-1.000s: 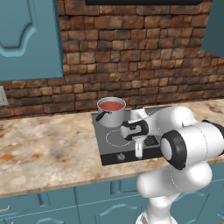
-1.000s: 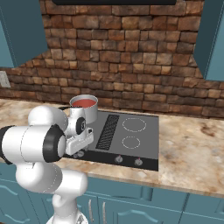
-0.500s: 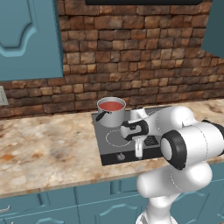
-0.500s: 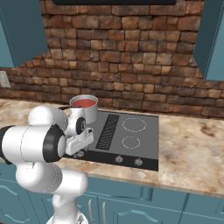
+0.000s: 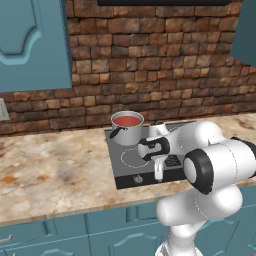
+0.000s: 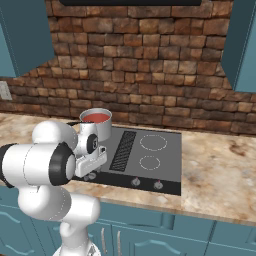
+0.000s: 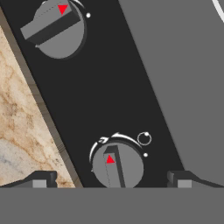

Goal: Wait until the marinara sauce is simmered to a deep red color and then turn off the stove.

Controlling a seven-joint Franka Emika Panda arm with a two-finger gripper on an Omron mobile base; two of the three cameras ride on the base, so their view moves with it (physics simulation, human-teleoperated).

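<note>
Your end effector (image 7: 111, 181) hangs spread wide over a front knob (image 7: 117, 165) of the stove (image 5: 131, 172); marinara sauce (image 5: 127, 121) sits far left.

Arm (image 5: 215, 165) glossy white, built of fat rounded segments; black bands ring joints, 1 wide band at elbow. Pedestal column white, smooth. Wrist link small, white with dark round cap. Gripper (image 7: 111, 180): white hand body, 2 small dark grey finger tips (image 7: 39, 179) with lighter grey pads.
</note>
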